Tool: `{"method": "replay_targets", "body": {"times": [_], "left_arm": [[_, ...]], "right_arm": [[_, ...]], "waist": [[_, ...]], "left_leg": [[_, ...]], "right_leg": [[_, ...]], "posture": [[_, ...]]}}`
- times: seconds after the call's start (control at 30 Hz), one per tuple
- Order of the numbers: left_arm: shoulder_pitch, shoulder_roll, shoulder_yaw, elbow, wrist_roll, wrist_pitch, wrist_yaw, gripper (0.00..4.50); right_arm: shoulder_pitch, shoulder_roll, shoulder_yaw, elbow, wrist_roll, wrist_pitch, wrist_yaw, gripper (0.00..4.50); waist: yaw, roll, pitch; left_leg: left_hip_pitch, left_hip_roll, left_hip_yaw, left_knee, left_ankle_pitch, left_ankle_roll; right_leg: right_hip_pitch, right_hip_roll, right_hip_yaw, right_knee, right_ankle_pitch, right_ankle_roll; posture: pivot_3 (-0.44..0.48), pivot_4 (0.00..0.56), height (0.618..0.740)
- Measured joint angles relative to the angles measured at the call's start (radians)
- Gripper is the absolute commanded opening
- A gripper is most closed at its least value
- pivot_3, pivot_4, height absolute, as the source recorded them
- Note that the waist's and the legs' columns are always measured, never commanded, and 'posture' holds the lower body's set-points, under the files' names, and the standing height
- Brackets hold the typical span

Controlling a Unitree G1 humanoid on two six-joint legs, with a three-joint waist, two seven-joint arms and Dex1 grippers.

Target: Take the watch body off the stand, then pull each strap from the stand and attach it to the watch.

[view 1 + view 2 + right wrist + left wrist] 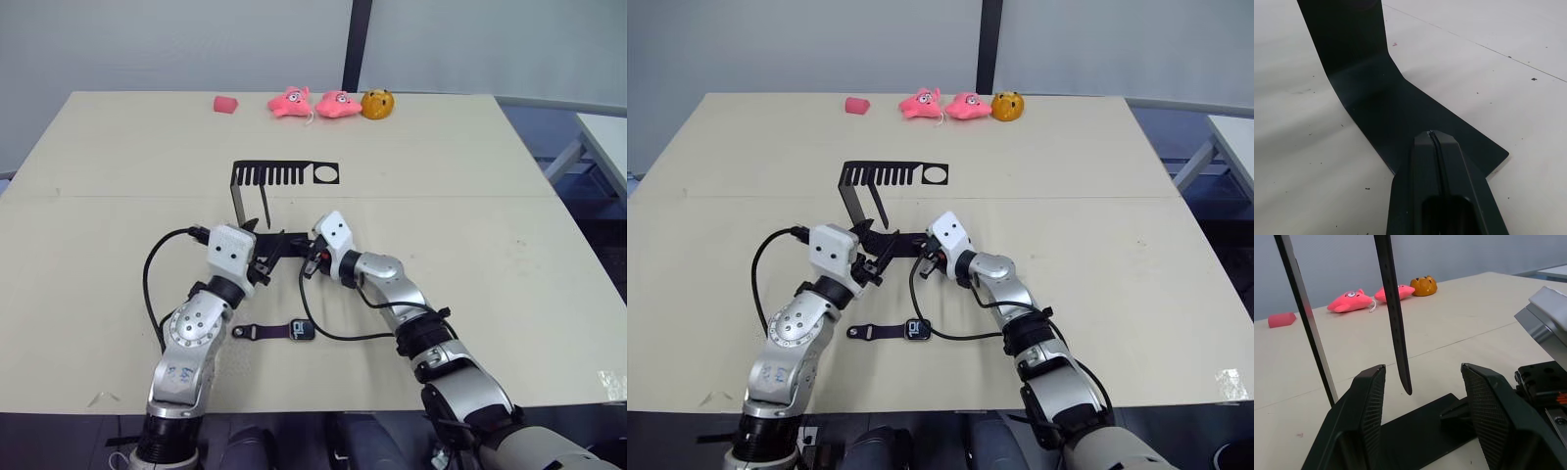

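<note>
Strap (1395,318), thin and punched with holes, hangs from the black sheet-metal stand (284,174).
Left claw (1422,396) spread around it; right claw (1435,142) pressed together over the flat base.

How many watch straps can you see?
2. One strap hangs from the stand, between the open left claw's fingers. The other strap lies on the table, joined to the watch body. None seems hidden.

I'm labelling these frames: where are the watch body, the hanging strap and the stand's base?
watch body (302,330), left eye view, black screen.
hanging strap (1395,323), left wrist view, mid-length, on its holes.
stand's base (1400,122), right wrist view, flat plate.
</note>
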Motion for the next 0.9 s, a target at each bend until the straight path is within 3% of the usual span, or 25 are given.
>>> {"method": "replay_targets", "body": {"times": [0.57,0.67,0.77,0.8,0.9], "left_arm": [[-0.134,-0.054,-0.005,0.205,0.051,-0.139,0.042,2.67],[-0.134,-0.058,-0.005,0.206,0.056,-0.148,0.046,1.85],[-0.134,-0.062,-0.004,0.206,0.062,-0.161,0.053,0.32],[-0.134,-0.063,-0.004,0.206,0.064,-0.165,0.057,0.04],[-0.134,-0.063,0.0,0.206,0.066,-0.172,0.061,0.04]], "right_arm": [[0.0,0.019,0.001,-0.002,0.0,0.017,0.012,0.0],[0.002,0.019,0.002,-0.005,0.0,0.018,0.012,0.0],[0.005,0.018,0.002,-0.012,0.0,0.021,0.011,0.0],[0.005,0.018,0.002,-0.012,0.0,0.022,0.011,0.0],[0.006,0.019,0.002,-0.013,-0.001,0.024,0.011,0.0]], "waist": [[0.0,0.0,0.0],[0.001,0.0,0.0],[0.001,0.0,0.0],[0.001,0.0,0.0],[0.001,0.0,0.0]], "left_leg": [[0.0,0.0,0.0,0.0,0.0,0.0],[0.0,0.0,0.0,0.0,0.0,0.0],[0.0,0.0,0.0,0.0,0.0,0.0],[0.0,0.0,0.0,0.0,0.0,0.0],[0.0,0.0,0.0,0.0,0.0,0.0]], "right_leg": [[0.0,0.0,0.0,0.0,0.0,0.0],[0.0,0.0,0.0,0.0,0.0,0.0],[0.0,0.0,0.0,0.0,0.0,0.0],[0.0,0.0,0.0,0.0,0.0,0.0],[0.0,0.0,0.0,0.0,0.0,0.0]], "posture": [[0.0,0.15,0.74],[0.0,0.15,0.74],[0.0,0.15,0.74],[0.0,0.15,0.74],[0.0,0.15,0.74]]}}
